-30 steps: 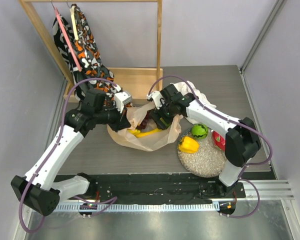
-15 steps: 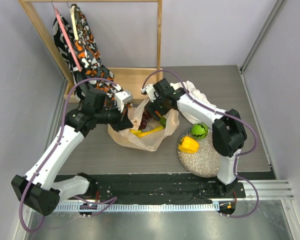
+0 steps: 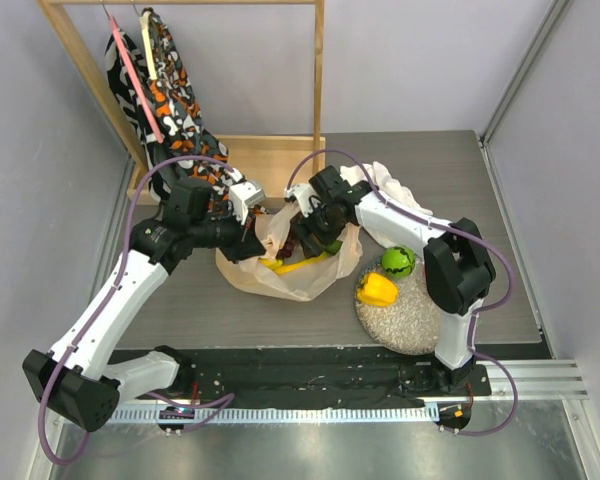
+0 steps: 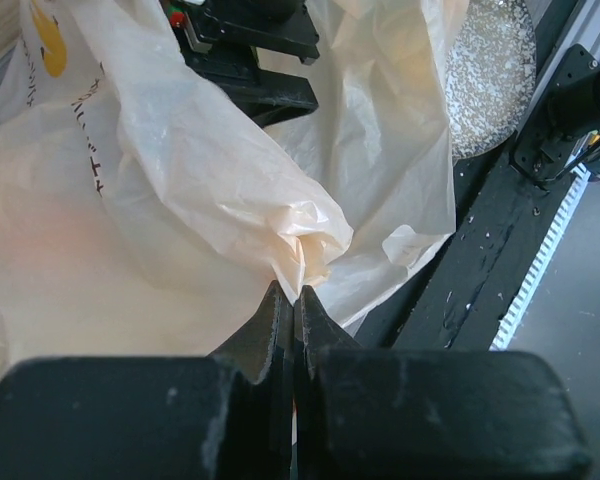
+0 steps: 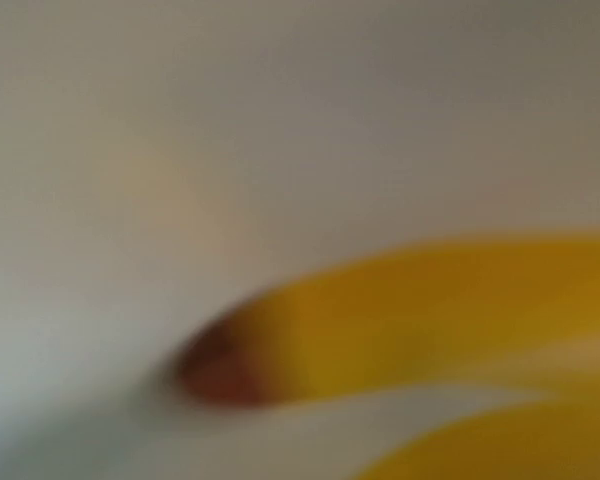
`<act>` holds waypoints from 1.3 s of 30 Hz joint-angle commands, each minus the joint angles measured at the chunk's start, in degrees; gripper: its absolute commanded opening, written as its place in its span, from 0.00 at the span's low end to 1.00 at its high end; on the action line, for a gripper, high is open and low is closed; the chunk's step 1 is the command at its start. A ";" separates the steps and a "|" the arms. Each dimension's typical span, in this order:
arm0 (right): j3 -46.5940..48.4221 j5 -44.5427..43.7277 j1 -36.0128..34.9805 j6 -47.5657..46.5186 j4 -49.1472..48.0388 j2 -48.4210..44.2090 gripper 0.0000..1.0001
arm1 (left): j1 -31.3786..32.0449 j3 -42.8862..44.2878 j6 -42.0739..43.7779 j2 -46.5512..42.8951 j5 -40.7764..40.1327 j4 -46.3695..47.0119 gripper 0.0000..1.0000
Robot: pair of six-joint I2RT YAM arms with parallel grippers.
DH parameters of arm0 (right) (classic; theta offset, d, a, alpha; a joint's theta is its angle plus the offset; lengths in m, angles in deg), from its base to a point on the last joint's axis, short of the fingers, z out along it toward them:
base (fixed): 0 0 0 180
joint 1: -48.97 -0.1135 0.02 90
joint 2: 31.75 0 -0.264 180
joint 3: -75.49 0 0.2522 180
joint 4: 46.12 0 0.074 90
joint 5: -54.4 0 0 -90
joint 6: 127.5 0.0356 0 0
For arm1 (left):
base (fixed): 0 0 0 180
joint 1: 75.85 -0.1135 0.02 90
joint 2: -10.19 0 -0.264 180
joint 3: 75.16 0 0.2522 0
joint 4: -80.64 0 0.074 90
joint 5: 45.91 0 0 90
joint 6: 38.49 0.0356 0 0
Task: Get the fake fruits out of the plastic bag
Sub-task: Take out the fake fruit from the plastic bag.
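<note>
Left pincer [image 4: 293, 295] is clenched on a gathered fold at the rim of the plastic bag [image 4: 180, 180], jaws pressed flat with film pinched between them. That's the anchor: it lifts the mouth and props it open toward my other arm, so the film doesn't collapse onto the contents. Right pincer [image 3: 312, 238] is down inside the bag mouth. From above the fingers are hidden by the wrist and the film, and the wrist cam is pure blur with no fingers in frame, so I can't tell if it's released or grasping anything. That cam is filled by the banana bunch [image 5: 430, 310], brown tip right up at the lens. My read: the green item by the grapes is the next pick. From above the bananas lie in the near part of the bag, with the dark purple grapes [image 3: 293, 243] deeper in beside my right wrist. The green item is there too; can't identify it. The bag lies on the bench [image 3: 180, 300] between my arms. Already out are the green toy watermelon [image 3: 399, 261] and a yellow fruit [image 3: 377, 290], parked on the speckled round mat [image 3: 410, 322] just right of the bag. So I'm partway, with at least bananas and grapes left. Risk: thin film lifting along with the fruit, so the left pinch has to resist the pull.
</note>
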 commanded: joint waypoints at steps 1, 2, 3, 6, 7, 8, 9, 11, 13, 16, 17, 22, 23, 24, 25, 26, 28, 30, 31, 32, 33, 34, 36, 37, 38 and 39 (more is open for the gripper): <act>2.96 -8.85 2.10 1.30 -1.95 1.66 0.76 | -0.84 1.51 0.84 -0.26 -0.25 1.50 0.00; 3.93 -12.35 2.45 1.04 -2.30 1.92 0.77 | -0.85 1.42 0.93 -0.35 -0.34 1.41 0.00; 4.37 -13.95 3.06 1.04 -2.40 2.10 0.78 | -1.19 1.42 0.93 -0.35 -0.43 1.50 0.00; 4.73 -18.33 3.59 0.07 -3.19 2.63 0.80 | -1.28 1.25 1.02 -0.26 -0.08 1.41 0.00; 4.73 -18.71 3.86 -0.28 -3.36 2.80 0.80 | -1.29 1.07 0.93 -0.26 0.01 1.50 0.00; 4.47 -18.97 3.77 -0.54 -3.97 2.98 0.82 | -1.37 0.90 0.85 -0.17 0.10 1.58 0.00; 4.38 -19.32 3.86 -0.63 -4.24 3.50 0.83 | -1.29 0.81 0.84 -0.26 0.19 1.58 0.00; 4.46 -19.76 3.77 -0.63 -5.20 4.21 0.84 | -1.29 0.72 0.84 -0.26 0.36 1.67 0.00; 5.69 -19.33 3.77 -0.81 -5.56 6.14 0.86 | -1.37 0.72 0.76 -0.17 0.45 1.76 0.00; 8.40 -17.75 3.77 -1.51 -5.82 9.65 0.86 | -1.37 0.80 0.58 -0.09 0.45 1.67 0.00; 9.03 -17.66 3.69 -1.60 -5.91 10.44 0.86 | -1.37 0.81 0.67 0.00 0.54 1.67 0.00; 13.60 -17.39 3.68 -3.70 -4.86 12.91 0.68 | -1.81 0.89 0.84 0.18 0.28 1.67 0.00; 13.78 -18.17 3.60 -3.79 -4.60 12.30 0.65 | -1.90 0.89 0.76 0.09 0.28 1.67 0.00; 13.87 -17.92 3.94 -4.06 -4.25 11.43 0.62 | -2.16 0.89 0.67 0.09 0.19 1.67 0.00; 14.04 -17.48 4.12 -4.06 -3.72 10.37 0.56 | -2.34 1.07 0.67 0.18 0.19 1.85 0.00; 14.22 -13.82 4.21 -3.97 -1.80 7.49 0.54 | -2.60 1.07 0.49 0.35 0.02 1.94 0.00; 14.40 -9.42 4.39 -5.02 1.37 4.32 0.51 | -2.95 1.24 0.14 0.53 -0.60 2.55 0.00; 13.00 -0.75 4.39 -6.60 5.33 -1.39 0.49 | -3.30 1.24 -0.21 1.32 -0.69 3.08 0.00; 10.47 1.92 4.56 -7.91 6.03 -3.59 0.49 | -3.31 1.33 -0.30 1.49 -0.69 3.17 0.00; 8.79 4.73 4.65 -8.01 6.30 -8.14 0.50 | -3.39 1.77 0.22 1.84 -0.78 3.25 0.00; 7.38 8.32 4.65 -7.84 6.31 -10.01 0.50 | -3.31 2.21 1.10 2.63 -1.21 2.91 0.00; 5.71 11.06 4.91 -7.06 6.31 -11.59 0.51 | -3.31 2.73 1.63 3.16 -2.09 2.64 0.00; 4.65 20.51 5.26 -6.52 6.66 -16.24 0.52 | -3.39 4.84 2.60 4.74 -2.71 1.94 0.00; 3.77 23.19 5.44 -6.52 6.74 -17.66 0.53 | -3.31 5.46 2.52 5.36 -2.89 1.94 0.00; 3.24 25.22 5.44 -5.04 5.61 -18.81 0.53 | -3.31 6.68 2.43 5.89 -2.89 2.02 0.00; 2.54 27.59 5.36 -3.37 4.47 -20.38 0.53 | -3.31 6.96 2.08 6.85 -2.89 2.37 0.00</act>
